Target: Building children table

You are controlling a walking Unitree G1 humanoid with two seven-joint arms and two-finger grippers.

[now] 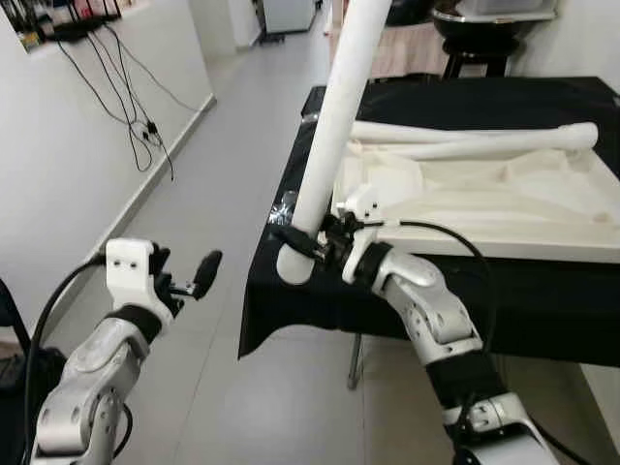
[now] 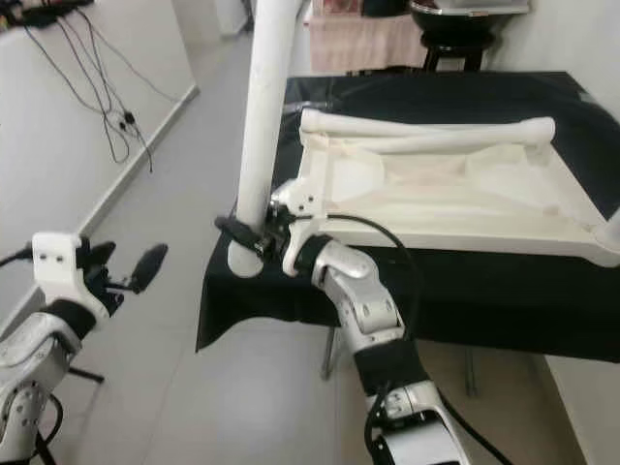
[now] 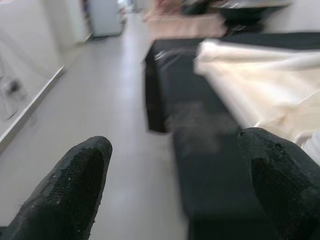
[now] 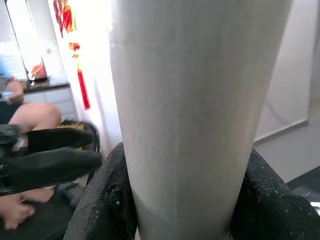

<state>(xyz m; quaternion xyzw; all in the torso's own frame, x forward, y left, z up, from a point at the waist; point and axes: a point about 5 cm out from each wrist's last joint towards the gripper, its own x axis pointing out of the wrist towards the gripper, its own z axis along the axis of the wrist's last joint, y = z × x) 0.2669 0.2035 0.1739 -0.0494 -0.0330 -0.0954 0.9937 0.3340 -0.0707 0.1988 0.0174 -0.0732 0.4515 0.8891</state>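
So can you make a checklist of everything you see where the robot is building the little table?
Surface: a table under a black cloth; pale bare floor beside it.
Job's things: the white tabletop lies upside down on the cloth, two white legs resting across it. A third white leg stands almost upright at the tabletop's near left corner.
Clutter: nothing seen on the cloth beyond the parts and some clear shiny tape at its left edge.
Hands: right hand shut on the upright leg near its bottom end. Left hand open, raised over the floor, holding nothing.
Cables: black wires hang down the left wall; a black cable loops over the right arm.
Surroundings: a hallway; a seated person's bare leg in the right wrist view.
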